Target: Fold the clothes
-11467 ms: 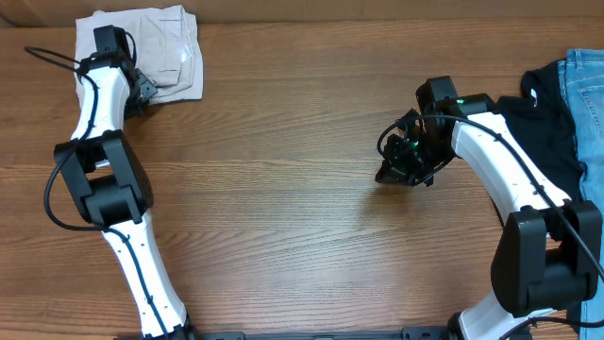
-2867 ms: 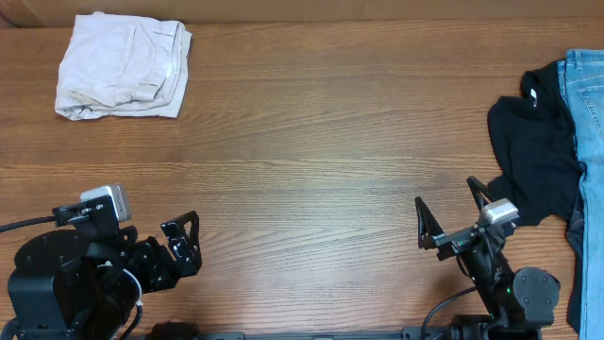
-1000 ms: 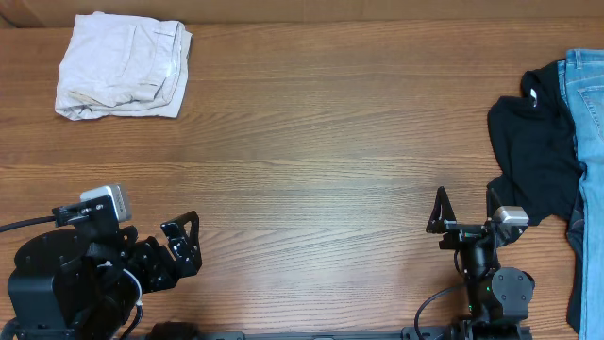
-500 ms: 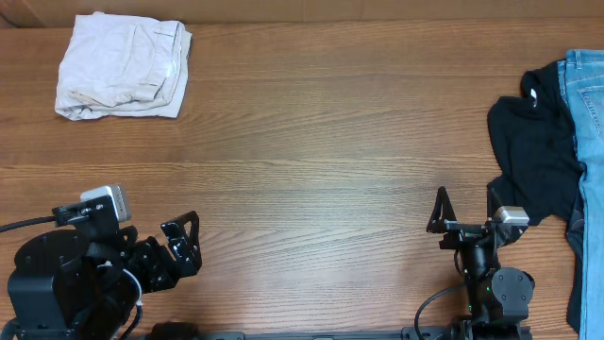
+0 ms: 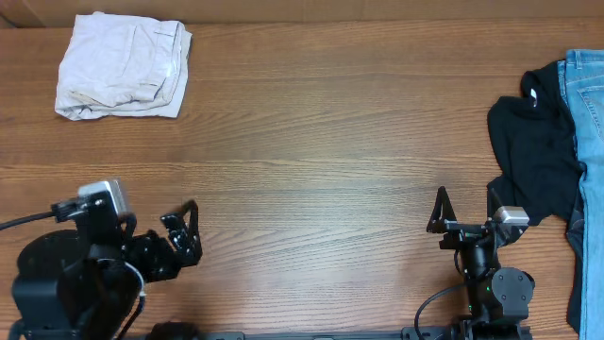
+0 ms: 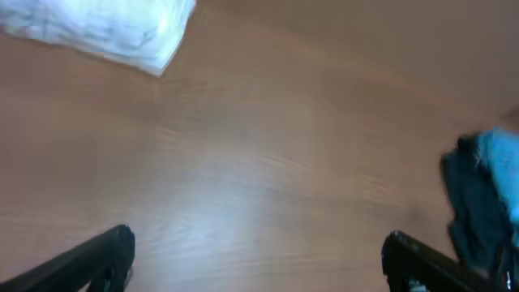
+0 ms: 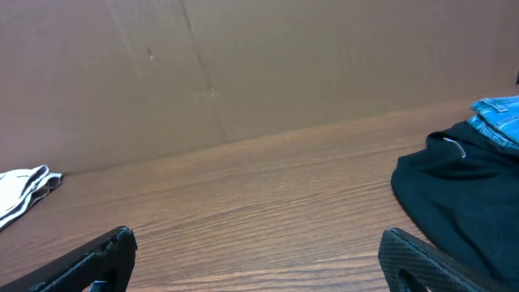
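Near edge: left gripper [image 5: 187,229] and right gripper [image 5: 464,210] raised above the table, left one higher, both jaws wide apart, empty, facing across brown wooden table [image 5: 311,161]. Far right: black garment [image 5: 533,151], blue denim jeans [image 5: 587,113]. Far left corner: cream khaki shorts [image 5: 123,66], compact folded bundle, well apart from both arms. Judgement: fold looks done, left arm still moving, right arm at rest; next move likely none, at most neatening an edge.

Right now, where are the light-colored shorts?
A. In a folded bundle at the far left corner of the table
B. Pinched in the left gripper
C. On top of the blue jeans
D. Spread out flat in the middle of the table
A. The shorts lie bundled at the table's far left corner, well apart from the left gripper and right gripper, both open and empty at the near edge.
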`<state>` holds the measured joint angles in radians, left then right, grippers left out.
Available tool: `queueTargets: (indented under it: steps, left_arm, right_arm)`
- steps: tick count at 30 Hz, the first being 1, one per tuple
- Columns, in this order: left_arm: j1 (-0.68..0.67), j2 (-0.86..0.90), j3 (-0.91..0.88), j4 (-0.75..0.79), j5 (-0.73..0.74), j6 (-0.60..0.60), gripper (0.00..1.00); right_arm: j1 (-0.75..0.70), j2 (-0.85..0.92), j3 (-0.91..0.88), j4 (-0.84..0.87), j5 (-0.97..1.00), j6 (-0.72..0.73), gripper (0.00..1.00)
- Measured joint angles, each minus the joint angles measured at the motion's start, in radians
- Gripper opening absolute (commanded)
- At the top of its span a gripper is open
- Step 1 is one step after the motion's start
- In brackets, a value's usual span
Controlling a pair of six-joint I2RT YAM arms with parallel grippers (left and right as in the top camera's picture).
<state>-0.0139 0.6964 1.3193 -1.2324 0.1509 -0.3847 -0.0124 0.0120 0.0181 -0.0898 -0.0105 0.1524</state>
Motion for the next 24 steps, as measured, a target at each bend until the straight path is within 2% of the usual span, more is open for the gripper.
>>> queueTargets:
  steps: [6,10,13,17,24]
  left_arm:
    - [0.000,-0.236,-0.435,0.443,0.042,0.085,1.00]
    - [0.000,-0.387,-0.760,0.843,0.086,0.152,1.00]
    - [0.000,-0.481,-0.952,1.033,0.089,0.163,1.00]
    - [0.000,-0.570,-1.136,1.170,0.068,0.178,1.00]
    - [0.000,-0.677,-1.293,1.223,0.007,0.180,1.00]
  right_arm:
    - [0.000,0.000,0.000,0.000,0.000,0.000,1.00]
    - [0.000,0.000,0.000,-0.001,0.000,0.000,1.00]
    - [0.000,0.000,0.000,-0.001,0.000,0.000,1.00]
    - [0.000,0.000,0.000,0.000,0.000,0.000,1.00]
    - [0.000,0.000,0.000,0.000,0.000,0.000,1.00]
